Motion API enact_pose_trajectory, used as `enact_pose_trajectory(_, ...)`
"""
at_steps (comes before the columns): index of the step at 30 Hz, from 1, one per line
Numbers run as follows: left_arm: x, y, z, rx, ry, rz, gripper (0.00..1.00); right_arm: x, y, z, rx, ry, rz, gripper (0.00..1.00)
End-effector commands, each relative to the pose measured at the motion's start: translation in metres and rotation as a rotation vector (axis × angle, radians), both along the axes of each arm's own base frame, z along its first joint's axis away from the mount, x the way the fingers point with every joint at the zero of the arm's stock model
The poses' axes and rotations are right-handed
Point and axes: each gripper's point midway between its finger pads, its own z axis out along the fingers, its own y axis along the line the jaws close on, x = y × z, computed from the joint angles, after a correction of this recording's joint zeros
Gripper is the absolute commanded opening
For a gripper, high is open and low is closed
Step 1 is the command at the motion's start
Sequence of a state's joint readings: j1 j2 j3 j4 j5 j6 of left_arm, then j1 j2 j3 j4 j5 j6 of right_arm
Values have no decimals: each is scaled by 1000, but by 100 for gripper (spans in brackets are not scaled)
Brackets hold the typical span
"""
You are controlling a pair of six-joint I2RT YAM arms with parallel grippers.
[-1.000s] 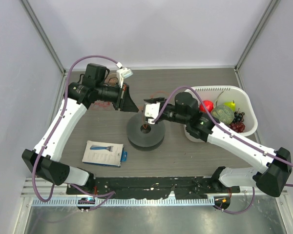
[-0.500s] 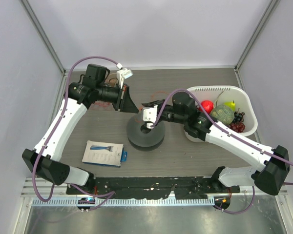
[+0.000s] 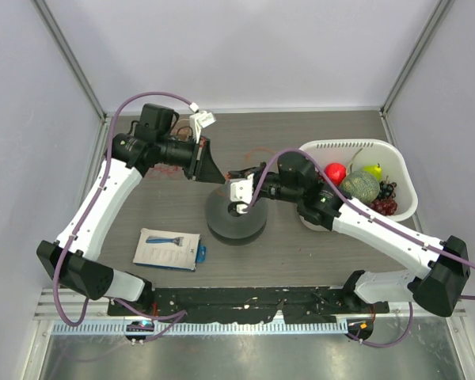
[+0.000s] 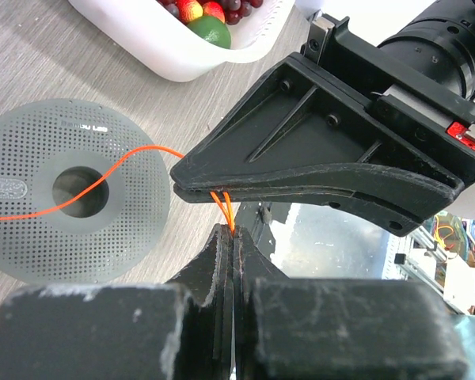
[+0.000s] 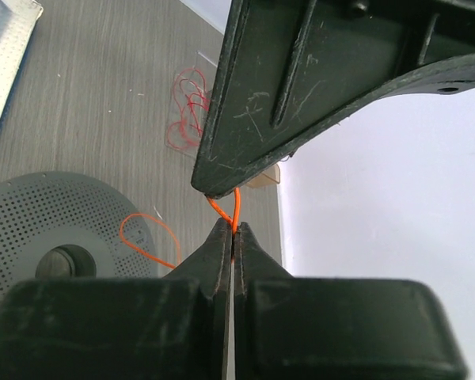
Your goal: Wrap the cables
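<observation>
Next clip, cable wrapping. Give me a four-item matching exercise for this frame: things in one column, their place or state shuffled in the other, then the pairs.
Things:
1. orange cable
2. perforated grey disc
3. razor pack
4. white basket

Places or states:
A. holds fruit
B. lies flat beside the left arm
C. pinched by the left gripper and right gripper
D. sits under the right gripper, hole in its middle

Pairs: 1-C, 2-D, 3-B, 4-A
</observation>
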State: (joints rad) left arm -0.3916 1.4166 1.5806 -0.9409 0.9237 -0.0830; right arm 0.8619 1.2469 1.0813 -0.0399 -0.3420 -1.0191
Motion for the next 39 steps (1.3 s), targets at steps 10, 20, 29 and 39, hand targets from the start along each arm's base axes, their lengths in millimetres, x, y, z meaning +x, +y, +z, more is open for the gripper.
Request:
enact_pose_trajectory(10, 60, 32, 1, 2, -133, 267, 91, 79, -37, 42, 205, 318, -261, 1)
enact_pose_trajectory(20, 79, 55, -120, 191, 33, 403, 100, 210, -159, 149, 649, 261, -634, 1)
enact_pose_trajectory(29, 87, 54, -204, 314, 202, 330, 100, 207, -185, 132, 676, 265, -721, 1)
enact_pose_trajectory(39, 75, 20, -221, 118, 367, 200, 90, 186, -178, 107, 617, 349, -686, 1)
